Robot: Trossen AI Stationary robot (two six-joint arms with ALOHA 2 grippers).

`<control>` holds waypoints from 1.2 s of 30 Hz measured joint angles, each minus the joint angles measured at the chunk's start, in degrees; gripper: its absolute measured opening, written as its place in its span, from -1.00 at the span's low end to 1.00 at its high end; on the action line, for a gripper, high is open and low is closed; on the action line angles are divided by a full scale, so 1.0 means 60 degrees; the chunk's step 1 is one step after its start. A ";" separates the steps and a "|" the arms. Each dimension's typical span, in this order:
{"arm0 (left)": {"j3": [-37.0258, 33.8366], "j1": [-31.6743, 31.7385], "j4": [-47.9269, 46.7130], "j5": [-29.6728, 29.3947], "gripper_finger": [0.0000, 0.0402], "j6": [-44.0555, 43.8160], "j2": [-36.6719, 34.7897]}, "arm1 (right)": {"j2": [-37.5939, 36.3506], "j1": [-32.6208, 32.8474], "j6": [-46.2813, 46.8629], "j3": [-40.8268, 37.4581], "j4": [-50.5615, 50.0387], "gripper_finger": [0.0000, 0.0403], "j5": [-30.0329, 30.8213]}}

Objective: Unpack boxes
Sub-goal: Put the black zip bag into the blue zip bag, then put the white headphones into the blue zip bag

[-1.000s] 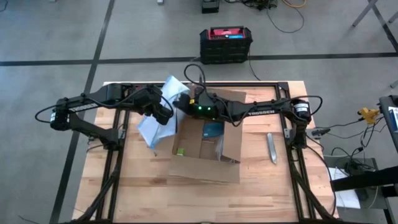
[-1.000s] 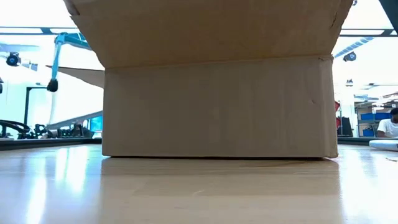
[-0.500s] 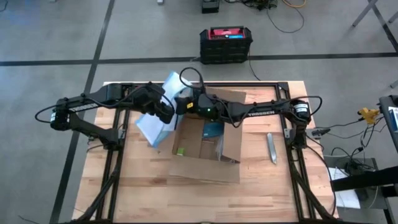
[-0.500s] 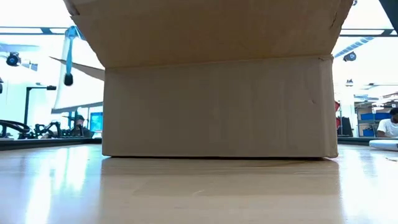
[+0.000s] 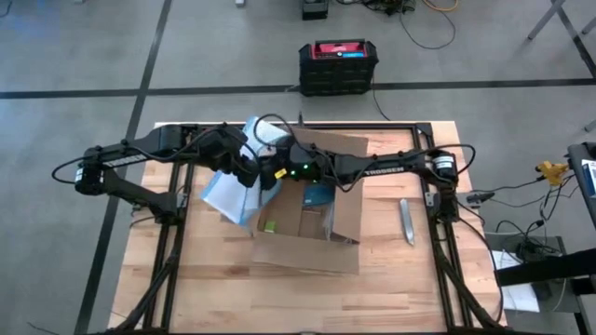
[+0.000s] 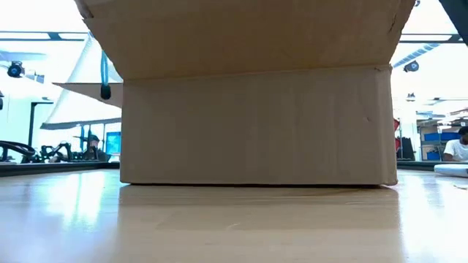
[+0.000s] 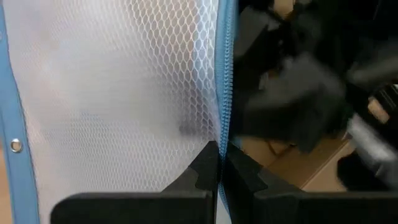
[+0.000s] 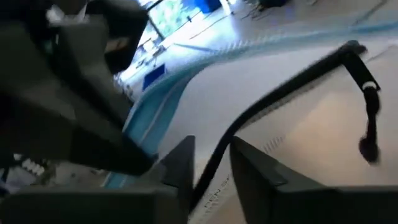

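Left claw [image 7: 219, 163] clamped on mesh bag [image 7: 118, 93] — swung nearer box [image 5: 307, 219]; right claw [image 8: 210, 163] now apart.

High view evenly lit, sharp. Low view backlit, background blown out upper left. Right wrist view motion-blurred.

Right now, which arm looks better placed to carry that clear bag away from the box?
The left. Its gripper is shut on the bag's blue edge, while the right gripper stands slightly open beside it.
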 joint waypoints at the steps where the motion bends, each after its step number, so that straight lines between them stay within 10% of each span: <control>1: -0.0022 0.0000 -0.0016 -0.0005 -1.00 -0.0009 0.0000 | 0.0063 -0.0044 -0.0115 0.0125 -0.0123 -0.39 -0.0087; 9: -0.0089 0.0004 -0.0535 -0.0013 -1.00 -0.0155 0.0000 | -0.0384 -0.0147 -0.1622 0.0837 -0.3092 0.00 -0.0442; 16: -0.0336 0.0004 -0.0637 -0.0213 -1.00 -0.0021 -0.0004 | -0.1055 -0.0083 -0.4082 0.1871 -0.6351 0.08 -0.3589; 23: -0.0793 0.0004 -0.0731 -0.0274 -1.00 0.0100 -0.0177 | -0.1091 0.0019 -0.6617 0.2400 -1.1369 0.02 -0.2634; 36: -0.0922 0.0273 -0.1212 -0.0696 -1.00 0.0075 -0.0579 | -0.0634 0.0193 -0.6225 0.0710 -1.0553 0.04 -0.2607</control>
